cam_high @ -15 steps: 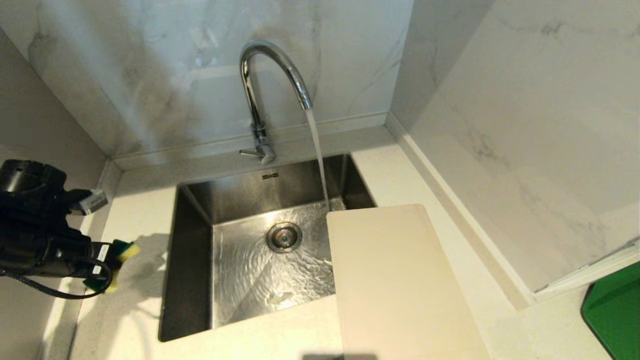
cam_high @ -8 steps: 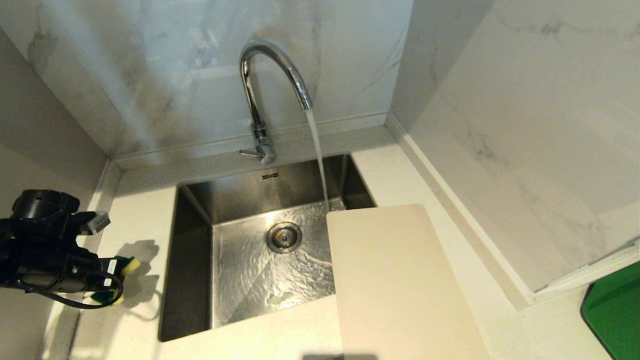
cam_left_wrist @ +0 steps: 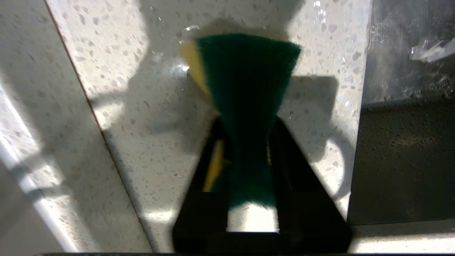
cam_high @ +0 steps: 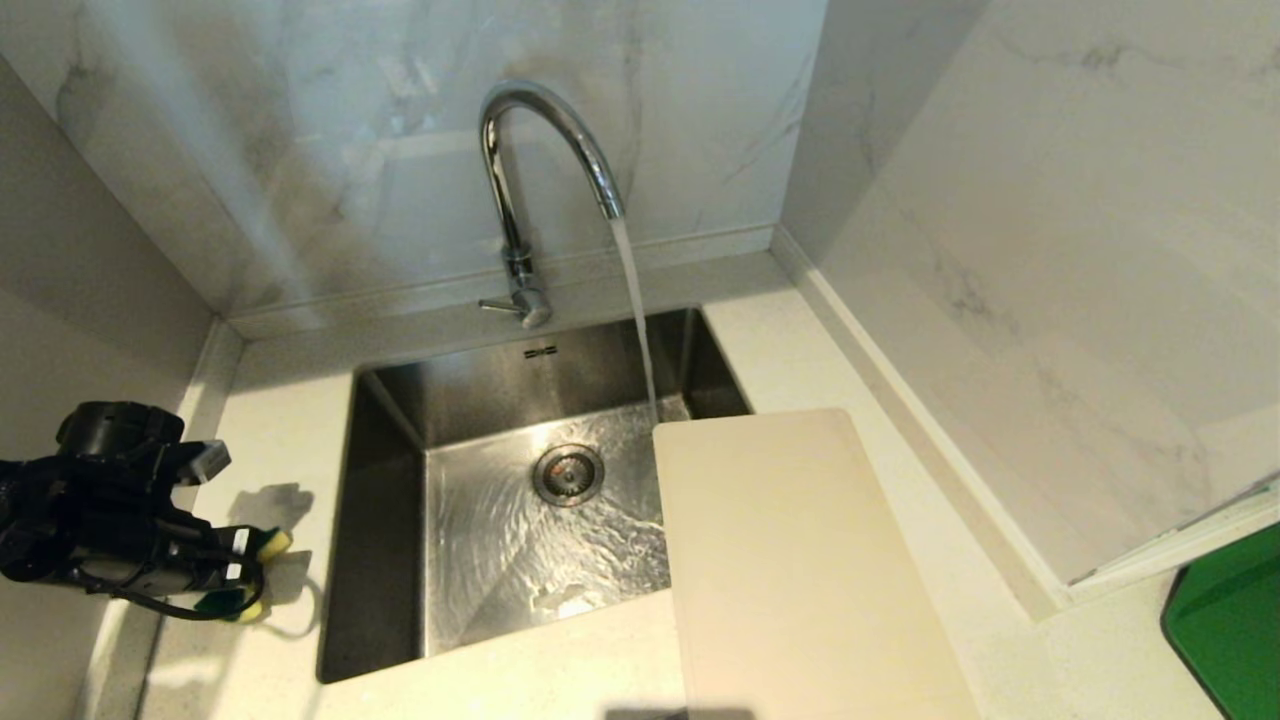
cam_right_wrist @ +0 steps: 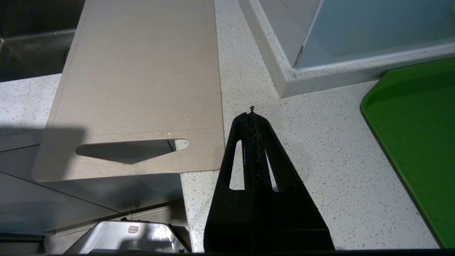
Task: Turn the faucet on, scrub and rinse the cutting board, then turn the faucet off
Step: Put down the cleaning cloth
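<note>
The faucet [cam_high: 545, 170] stands at 12 o'clock behind the sink [cam_high: 385, 520], its spout curving over the basin, and a stream of water [cam_high: 635, 310] falls from it toward the far right part of the basin, just beyond the far edge of the board. Water ripples across the sink floor around the drain [cam_high: 568, 473]. The thin lever [cam_high: 497, 306] at the faucet's base points toward 9 o'clock.

The board [cam_high: 800, 570] lies flat at 4 o'clock from the drain, its left part overhanging the right side of the sink and the rest on the tabletop [cam_high: 270, 430]. In the right wrist view its near end, with a handle slot [cam_right_wrist: 128, 149], juts past the tabletop's front edge.

The left gripper [cam_high: 255, 575] is at 9 o'clock from the sink, low over the tabletop strip left of the basin. Its jaws hold a green-and-yellow sponge [cam_left_wrist: 245, 92] between them; the sponge is pinched narrow where the fingers [cam_left_wrist: 295, 170] meet it and fans wide beyond their tips. The sponge's far end looks to be at or just above the tabletop; contact cannot be told.

The right gripper [cam_right_wrist: 251, 113] is near the tabletop's front edge, just right of the board's near corner, jaws pressed together with nothing in them. A green slab [cam_high: 1235, 620] lies at 3 o'clock, well apart from the board.
</note>
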`<state>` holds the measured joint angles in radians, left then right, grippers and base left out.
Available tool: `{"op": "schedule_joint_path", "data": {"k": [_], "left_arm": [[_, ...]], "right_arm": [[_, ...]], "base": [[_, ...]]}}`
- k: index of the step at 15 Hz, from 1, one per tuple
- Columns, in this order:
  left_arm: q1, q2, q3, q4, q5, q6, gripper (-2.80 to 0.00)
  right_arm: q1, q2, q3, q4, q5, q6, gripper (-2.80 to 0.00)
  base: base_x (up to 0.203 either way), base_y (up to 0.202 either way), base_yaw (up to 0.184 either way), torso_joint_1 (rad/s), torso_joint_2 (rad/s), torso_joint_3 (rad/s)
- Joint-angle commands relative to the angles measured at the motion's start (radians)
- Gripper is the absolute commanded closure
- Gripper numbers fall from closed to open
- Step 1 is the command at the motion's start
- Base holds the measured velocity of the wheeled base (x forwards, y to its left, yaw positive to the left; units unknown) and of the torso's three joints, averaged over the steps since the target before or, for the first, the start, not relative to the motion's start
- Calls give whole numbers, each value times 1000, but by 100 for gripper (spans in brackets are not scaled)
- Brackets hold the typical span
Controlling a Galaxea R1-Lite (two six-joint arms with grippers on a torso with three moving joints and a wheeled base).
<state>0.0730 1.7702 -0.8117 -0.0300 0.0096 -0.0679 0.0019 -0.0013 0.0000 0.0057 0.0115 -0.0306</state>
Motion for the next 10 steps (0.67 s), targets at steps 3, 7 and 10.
{"op": "schedule_joint_path", "data": {"k": [3,7,10], "left_arm": [[11,-36,12,1,-3,-2,-280],[21,-109,14,5,-8,-1,-280],[20,-112,14,4,-13,-4,-280]], "right_arm": [[1,1,0,-1,1,0,0],[1,1,2,-3,1,0,0],[0,1,0,-3,1,0,0]], "base": [[0,0,0,0,0,0],[0,0,0,0,0,0],[0,0,0,0,0,0]]}}
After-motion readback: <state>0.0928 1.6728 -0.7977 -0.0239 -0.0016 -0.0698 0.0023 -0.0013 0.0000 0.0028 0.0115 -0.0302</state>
